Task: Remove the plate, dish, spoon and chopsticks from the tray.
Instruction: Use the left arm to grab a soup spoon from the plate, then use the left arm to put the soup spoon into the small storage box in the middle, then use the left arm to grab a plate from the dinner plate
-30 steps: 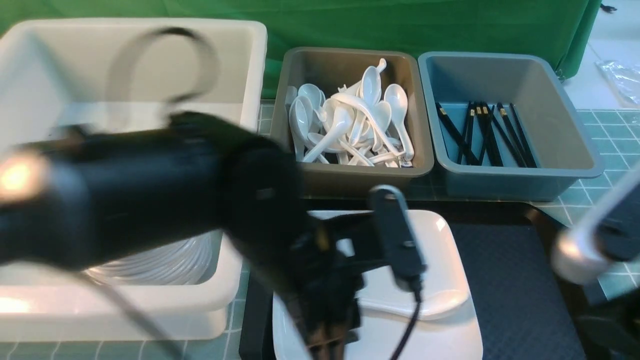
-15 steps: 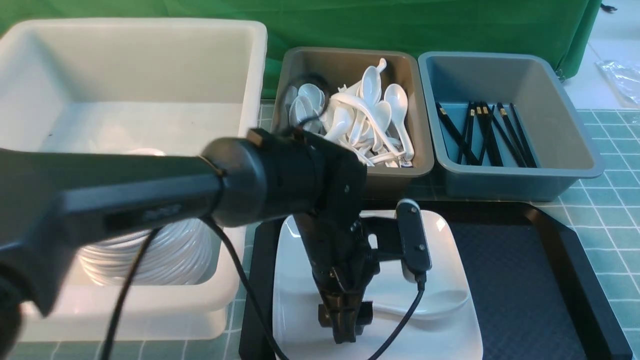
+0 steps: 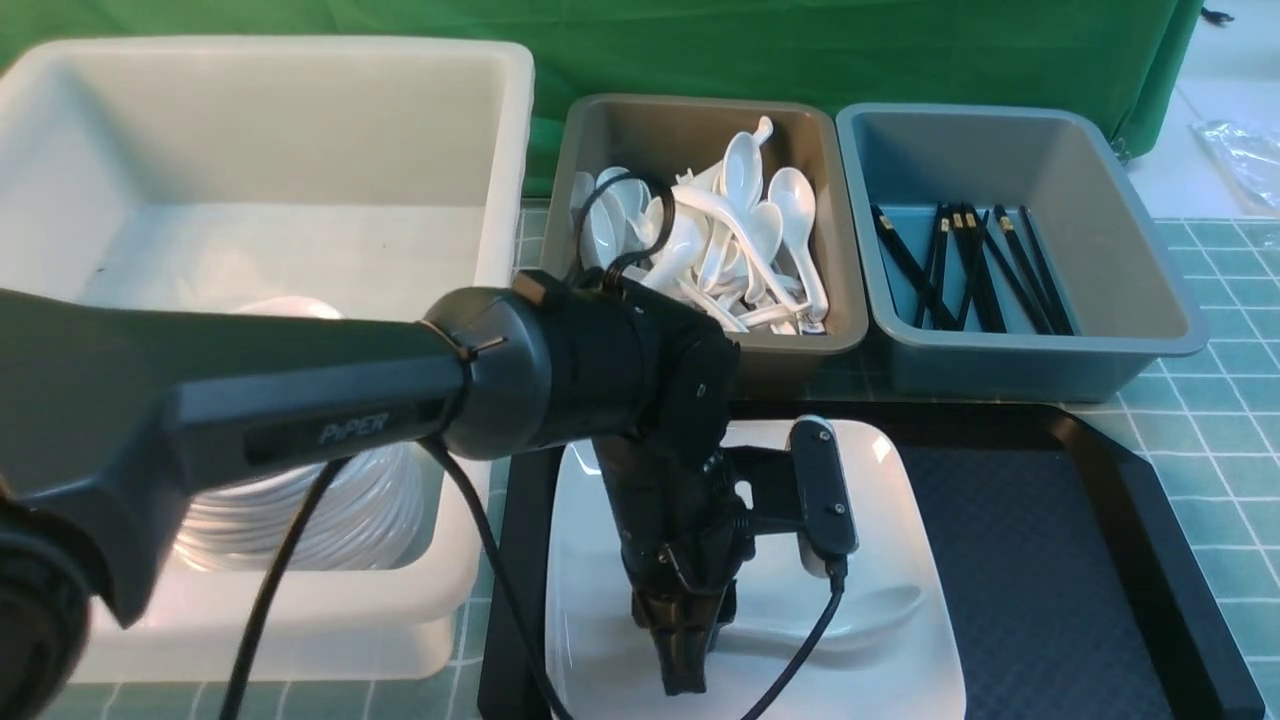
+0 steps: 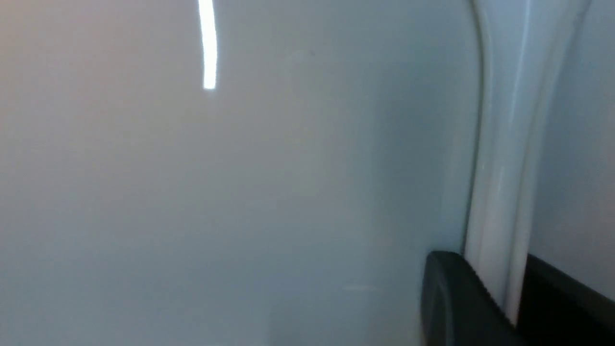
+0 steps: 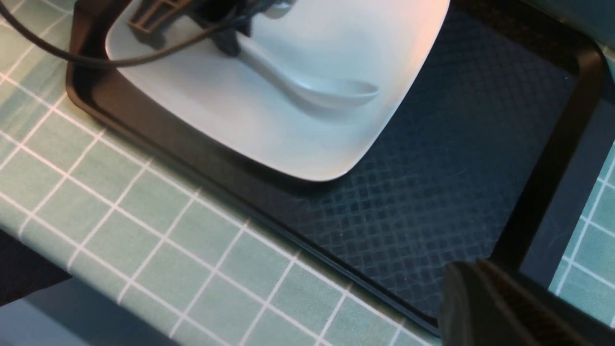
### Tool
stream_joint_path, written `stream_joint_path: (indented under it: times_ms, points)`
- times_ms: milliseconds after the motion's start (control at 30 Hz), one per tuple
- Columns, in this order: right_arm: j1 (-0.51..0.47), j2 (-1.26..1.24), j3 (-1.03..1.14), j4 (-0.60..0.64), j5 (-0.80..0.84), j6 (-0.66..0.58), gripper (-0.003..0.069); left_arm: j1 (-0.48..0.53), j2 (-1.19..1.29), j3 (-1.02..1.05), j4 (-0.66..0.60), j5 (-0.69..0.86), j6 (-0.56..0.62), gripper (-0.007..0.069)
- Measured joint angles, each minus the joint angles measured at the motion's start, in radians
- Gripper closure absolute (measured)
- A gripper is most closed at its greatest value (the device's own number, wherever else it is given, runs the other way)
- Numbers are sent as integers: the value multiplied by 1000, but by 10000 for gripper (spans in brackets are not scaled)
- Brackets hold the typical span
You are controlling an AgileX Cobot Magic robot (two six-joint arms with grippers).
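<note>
The white plate (image 3: 900, 520) rests on the left half of the black tray (image 3: 1020, 560). A white spoon (image 3: 870, 605) lies on the plate with its bowl toward the right. My left gripper (image 3: 683, 675) points down onto the plate, and its jaws are shut on the spoon's handle (image 4: 499, 168). In the left wrist view the handle runs between the two black fingers of the left gripper (image 4: 485, 269). My right gripper (image 5: 473, 288) hangs shut and empty over the tray's (image 5: 423, 168) near right corner, looking at the plate (image 5: 250, 120) and spoon (image 5: 326, 91). No dish or chopsticks show on the tray.
A big white tub (image 3: 480, 590) at the left holds a stack of white ware (image 3: 300, 510). Behind the tray stand a brown tub (image 3: 700, 350) of several white spoons and a blue-grey tub (image 3: 1030, 365) of several black chopsticks. A green checked cloth (image 3: 1230, 300) covers the table.
My left arm swung in over the plate, lowered, and its jaws opened then closed on the spoon's handle. The right arm left the front view.
</note>
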Motion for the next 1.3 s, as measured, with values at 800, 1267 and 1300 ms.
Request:
stream_joint_path:
  times_ms: [800,1267,1300]
  points:
    - [0,0,0,-15,-103,5,592,345,237,-639,36,-237,-616,393]
    - [0,0,0,-14,-97,-15,573,272,-7,-537,-24,271,-430,393]
    - [0,0,0,-14,-97,-22,572,249,-54,-482,-32,270,-407,459]
